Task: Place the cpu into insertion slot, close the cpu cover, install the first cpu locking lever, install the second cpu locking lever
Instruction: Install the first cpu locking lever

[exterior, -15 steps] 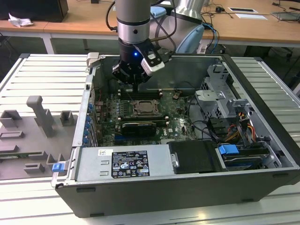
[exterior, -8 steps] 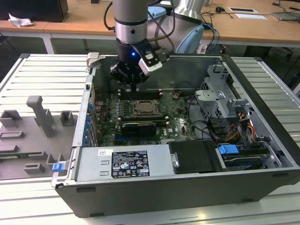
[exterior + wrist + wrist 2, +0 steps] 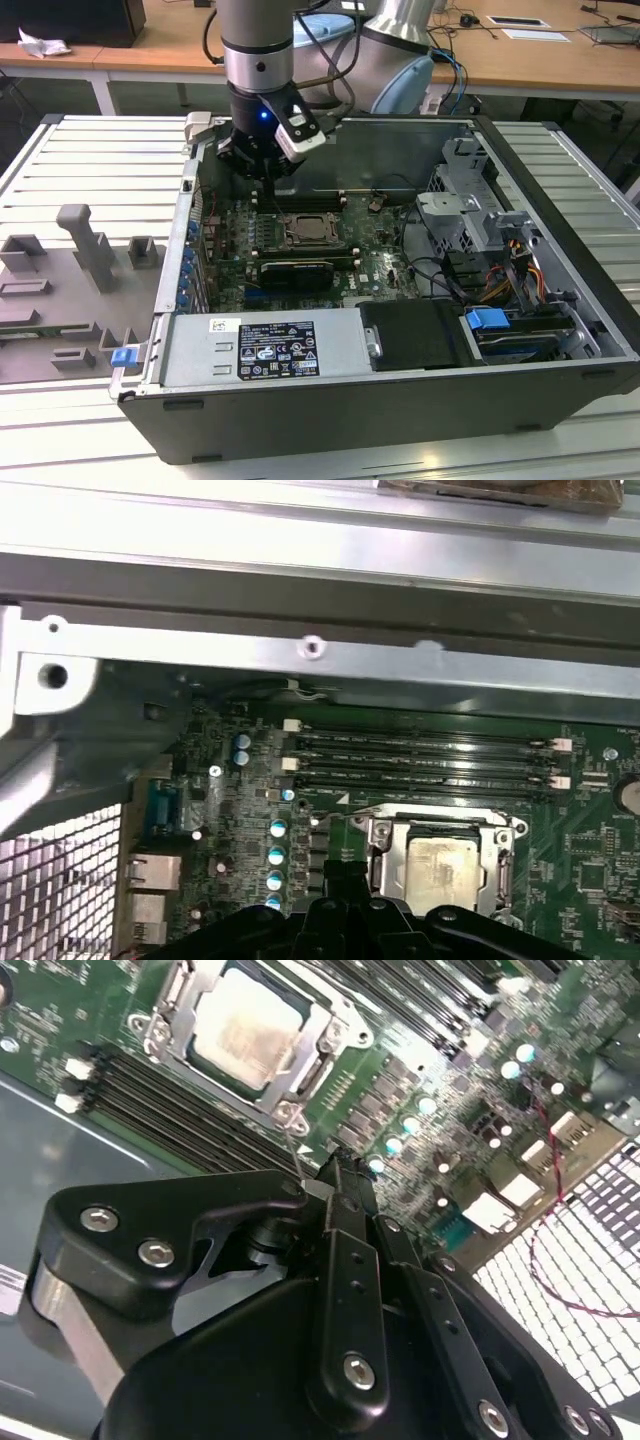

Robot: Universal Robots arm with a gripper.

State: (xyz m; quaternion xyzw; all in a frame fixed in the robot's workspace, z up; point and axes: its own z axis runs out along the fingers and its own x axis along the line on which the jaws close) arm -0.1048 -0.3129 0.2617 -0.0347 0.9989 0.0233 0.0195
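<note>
The pale silver-grey square cpu [image 3: 245, 1032] already sits in the dark, silver-rimmed insertion slot [image 3: 385, 832] with the thin silvery metal cpu cover [image 3: 322, 1078] closed around it, so the levers look like the work in hand, which calls for approaching from beside the socket rather than above the chip. The black gripper [image 3: 335, 1175] hangs just beside the socket, fingers drawn together on nothing. The exterior view adds the open black computer case [image 3: 560, 300]; both wrist views give the socket close up.
</note>
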